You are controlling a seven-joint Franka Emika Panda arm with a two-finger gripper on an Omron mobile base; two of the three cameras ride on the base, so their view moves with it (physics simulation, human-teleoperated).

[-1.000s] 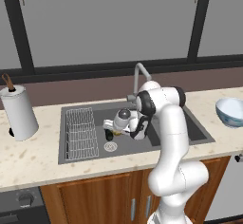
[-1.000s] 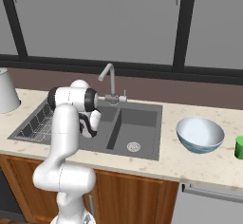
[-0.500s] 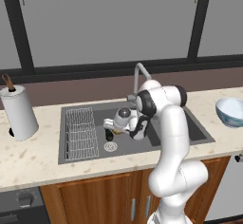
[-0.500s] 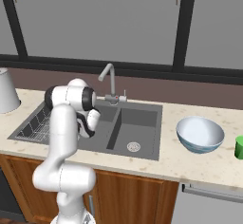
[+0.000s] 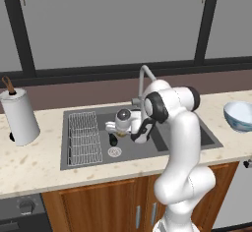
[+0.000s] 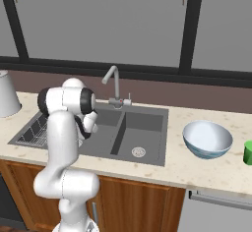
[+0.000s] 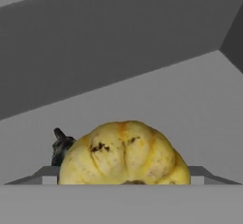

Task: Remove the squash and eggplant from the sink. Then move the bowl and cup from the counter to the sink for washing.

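A dark grey sink (image 5: 187, 128) sits in the beige desk (image 5: 44, 157). Low in its left basin, the end effector (image 5: 114, 136) hangs with jaws closed. The squash (image 7: 124, 153) is held between them, eggplant (image 7: 60, 147) just behind.

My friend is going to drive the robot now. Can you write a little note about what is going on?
Gripper: closed, low in the sink, right at the squash, gripping it.
Eggplant: in the sink just behind the squash.
Bowl and cup: on the counter, right of the sink.
Done: nothing yet.
Left: take out both vegetables, then put bowl and cup in the sink.
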